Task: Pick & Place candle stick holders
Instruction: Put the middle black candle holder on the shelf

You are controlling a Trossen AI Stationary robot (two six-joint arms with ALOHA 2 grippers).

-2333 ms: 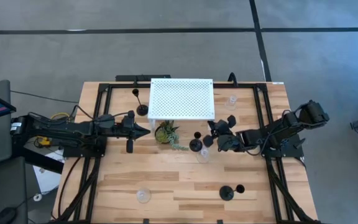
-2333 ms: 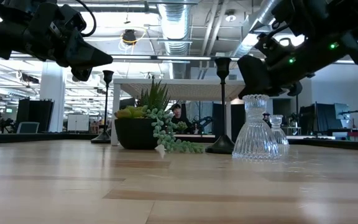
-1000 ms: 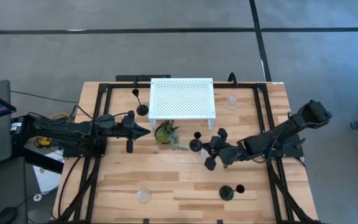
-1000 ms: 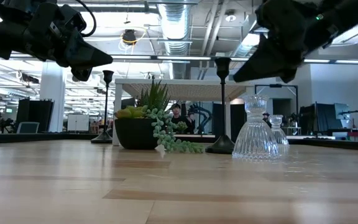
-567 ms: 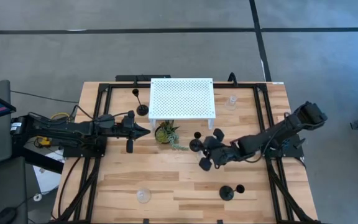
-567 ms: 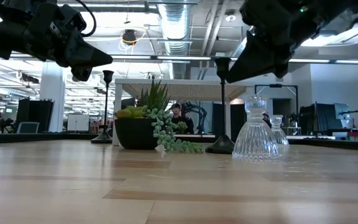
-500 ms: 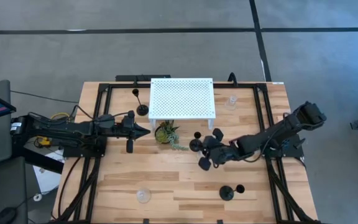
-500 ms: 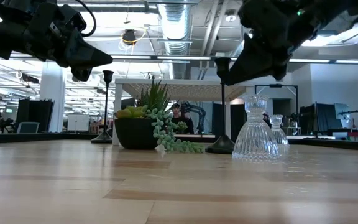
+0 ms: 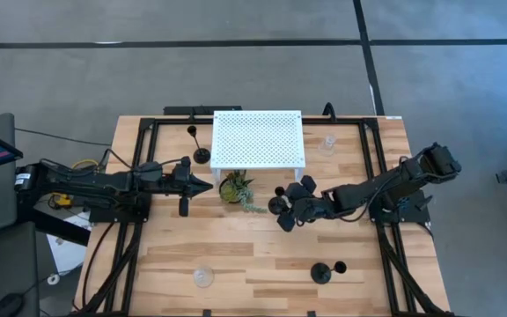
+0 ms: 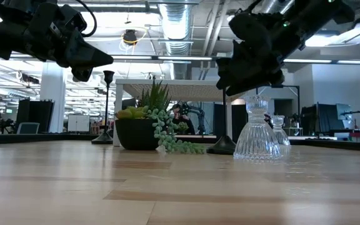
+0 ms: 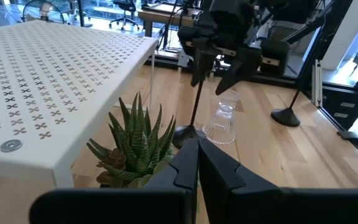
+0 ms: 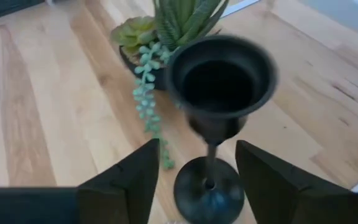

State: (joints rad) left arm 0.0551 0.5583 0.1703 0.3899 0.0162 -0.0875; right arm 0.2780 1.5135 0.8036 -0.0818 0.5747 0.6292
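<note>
My right gripper (image 12: 194, 168), fingers spread and gripping nothing, straddles the cup of a black candle holder (image 12: 219, 87) standing beside the potted plant (image 9: 234, 187) and a clear glass holder (image 10: 255, 134), while my left gripper (image 9: 208, 184), pinched shut and empty, hovers across the plant.

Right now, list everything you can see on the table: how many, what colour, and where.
table: one, light wood, centre
stand: one, white perforated, back of table
potted plant: one, green, in front of the stand
black candle holders: three; back left by the stand, middle beside the plant, front right
glass candle holders: three, clear; front left, back right, middle
left gripper: dark, jaws shut, left of the plant
right gripper: dark, jaws open either side of the middle black holder
</note>
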